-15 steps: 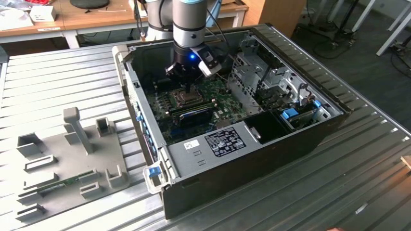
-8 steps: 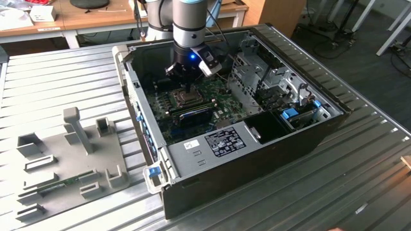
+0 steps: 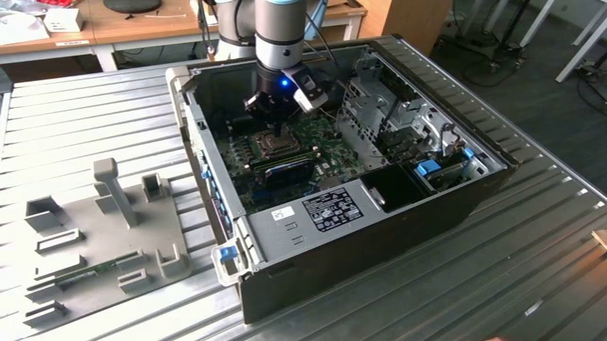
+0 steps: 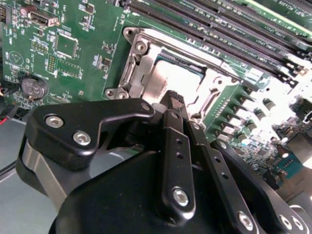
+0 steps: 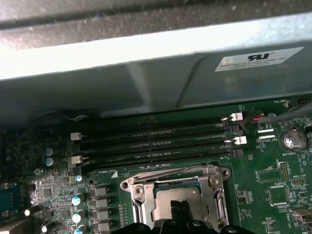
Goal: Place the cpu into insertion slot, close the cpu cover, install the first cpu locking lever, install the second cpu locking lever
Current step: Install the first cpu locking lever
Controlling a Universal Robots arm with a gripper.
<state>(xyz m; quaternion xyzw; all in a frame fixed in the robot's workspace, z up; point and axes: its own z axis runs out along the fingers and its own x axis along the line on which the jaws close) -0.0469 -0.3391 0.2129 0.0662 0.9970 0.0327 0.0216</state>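
In the exterior view, the gripper (image 3: 275, 133) reaches into the open computer case (image 3: 408, 227), just over the insertion slot (image 3: 281, 148). In the second wrist view, its fingers (image 4: 176, 146) are pressed together and empty, tips over the cpu (image 4: 179, 78), which is seated under the lowered cpu cover (image 4: 145, 80). In the first wrist view, the cpu (image 5: 168, 197) lies beside the memory slots (image 5: 156, 146).

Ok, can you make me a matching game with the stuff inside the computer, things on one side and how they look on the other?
Things:
1 claw
2 cpu cover
3 coin battery
4 circuit board

Looks:
A green and flat
B square silvery frame
C black, right at the socket
D small round disc

Pairs: 1-C, 2-B, 3-D, 4-A
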